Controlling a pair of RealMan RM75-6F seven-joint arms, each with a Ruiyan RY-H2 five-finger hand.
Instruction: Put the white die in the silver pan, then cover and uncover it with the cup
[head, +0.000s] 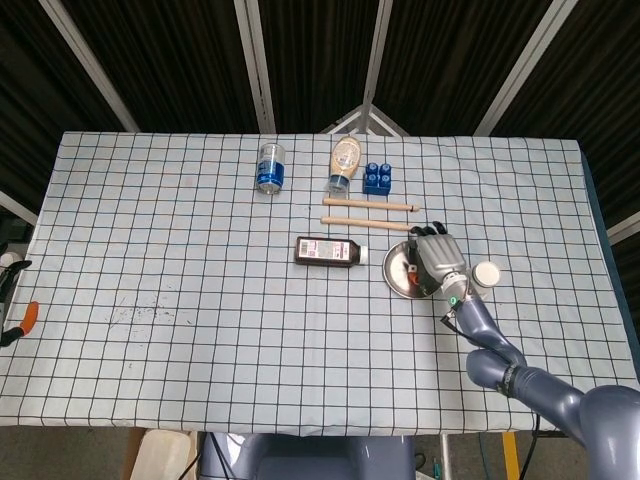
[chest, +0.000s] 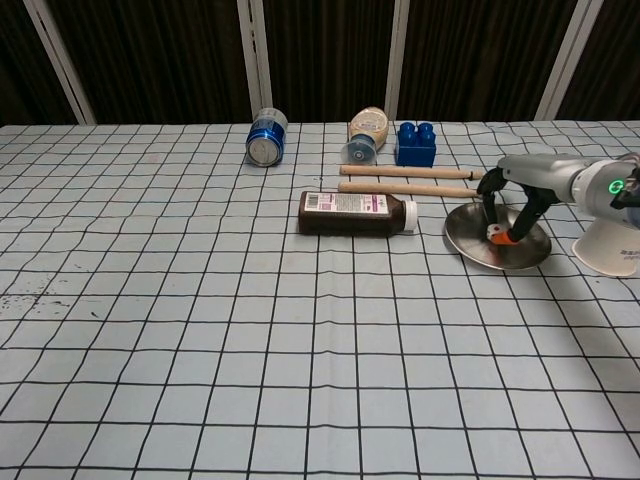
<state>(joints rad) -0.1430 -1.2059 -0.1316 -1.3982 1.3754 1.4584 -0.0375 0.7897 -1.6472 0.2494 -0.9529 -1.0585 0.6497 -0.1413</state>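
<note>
**Q:** Where's the white die at right now?

**A:** Down inside the silver pan, pinched between my right hand's fingertips. From above, my hand covers only part of the pan.

**Q:** And the cup?

**A:** The cup sits upside down on the surface just right of the pan. My left hand is visible at the left edge of the head view.

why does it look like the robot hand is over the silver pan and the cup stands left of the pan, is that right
Not quite. The right robot hand is over the silver pan, but the cup stands to the right of the pan, not the left; the chest view shows it.
</note>
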